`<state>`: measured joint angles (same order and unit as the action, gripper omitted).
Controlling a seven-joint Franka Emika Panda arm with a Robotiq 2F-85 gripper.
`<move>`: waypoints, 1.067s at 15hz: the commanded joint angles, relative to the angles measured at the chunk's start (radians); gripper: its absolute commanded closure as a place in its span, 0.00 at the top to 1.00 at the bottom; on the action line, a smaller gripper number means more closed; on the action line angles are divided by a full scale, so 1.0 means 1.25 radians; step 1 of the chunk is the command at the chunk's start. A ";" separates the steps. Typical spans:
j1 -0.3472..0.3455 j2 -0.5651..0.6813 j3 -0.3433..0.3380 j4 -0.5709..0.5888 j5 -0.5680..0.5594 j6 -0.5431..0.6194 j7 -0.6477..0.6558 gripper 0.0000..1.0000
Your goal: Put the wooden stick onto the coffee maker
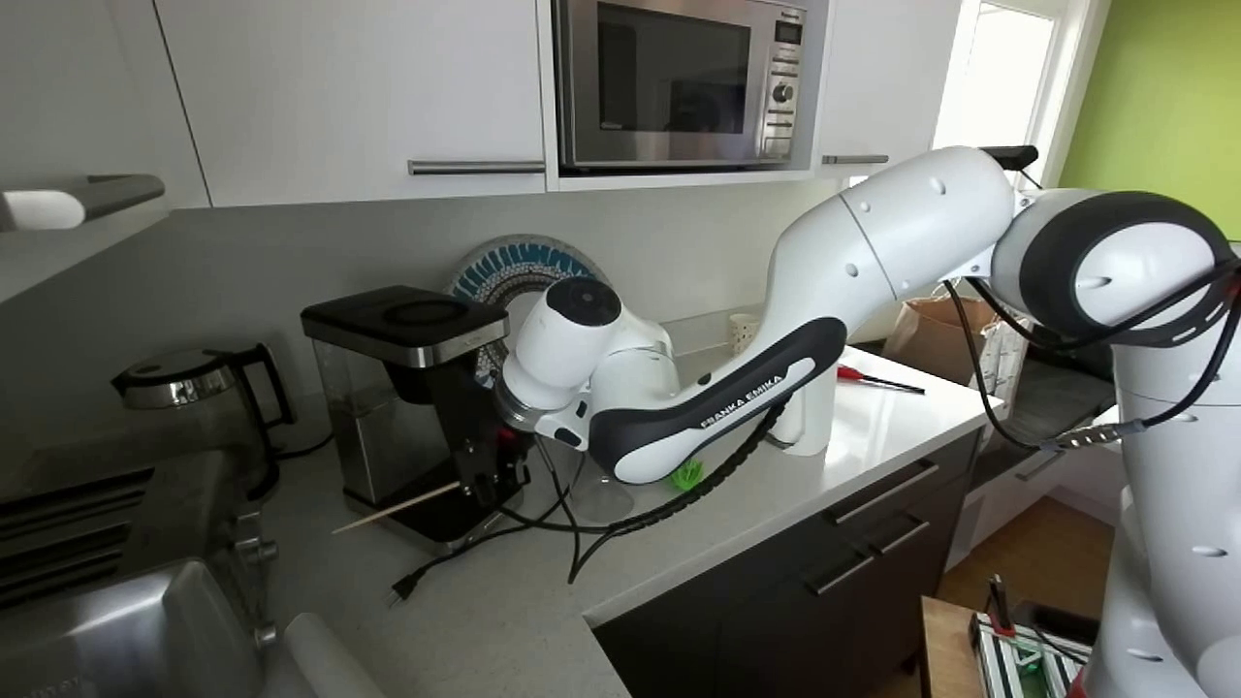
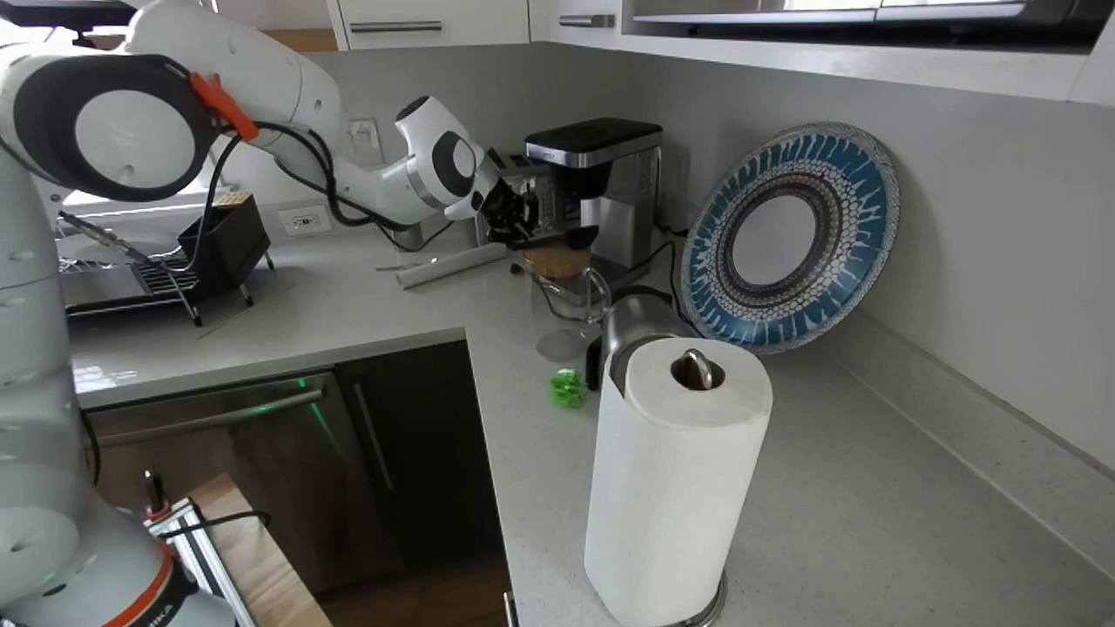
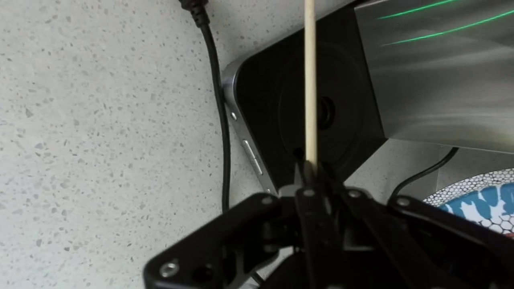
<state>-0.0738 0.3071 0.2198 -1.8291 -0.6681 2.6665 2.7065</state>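
My gripper (image 3: 311, 170) is shut on the light wooden stick (image 3: 310, 88), which points away from the fingertips. The gripper also shows in both exterior views (image 1: 475, 475) (image 2: 512, 218), beside the coffee maker. The black coffee maker with its flat, silver-edged top (image 1: 407, 325) stands in the corner and also shows in an exterior view (image 2: 594, 144). In the wrist view the stick crosses above its black base plate (image 3: 261, 96). In an exterior view the stick (image 1: 397, 508) sticks out past the gripper, tilted, in front of the base. I cannot tell whether it touches the plate.
A black power cord (image 3: 219, 92) runs beside the base. A steel toaster (image 1: 126, 572) and a glass jug with black handle (image 1: 189, 388) stand nearby. A glass carafe (image 2: 557, 296), metal kettle (image 2: 643, 318), patterned round plate (image 2: 788, 235) and paper towel roll (image 2: 679, 496) are around the arm.
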 commanded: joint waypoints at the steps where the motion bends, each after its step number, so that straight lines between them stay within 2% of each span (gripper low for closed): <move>1: 0.007 0.005 -0.009 0.005 -0.016 -0.011 0.016 0.02; 2: 0.025 0.019 -0.030 0.018 -0.060 -0.031 0.060 0.02; 3: 0.049 0.026 -0.065 0.030 -0.060 -0.040 0.057 0.02; 4: 0.096 0.035 -0.133 0.049 -0.020 -0.045 0.016 0.02; 5: 0.097 0.047 -0.136 0.053 -0.064 -0.056 0.061 0.02; 7: 0.135 0.074 -0.198 0.085 -0.051 -0.059 0.044 0.02; 10: 0.176 0.123 -0.245 0.126 -0.049 -0.054 0.043 0.02; 16: 0.241 0.203 -0.292 0.194 -0.037 -0.062 0.040 0.02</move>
<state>0.1825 0.5046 -0.1066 -1.6496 -0.7140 2.6201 2.7122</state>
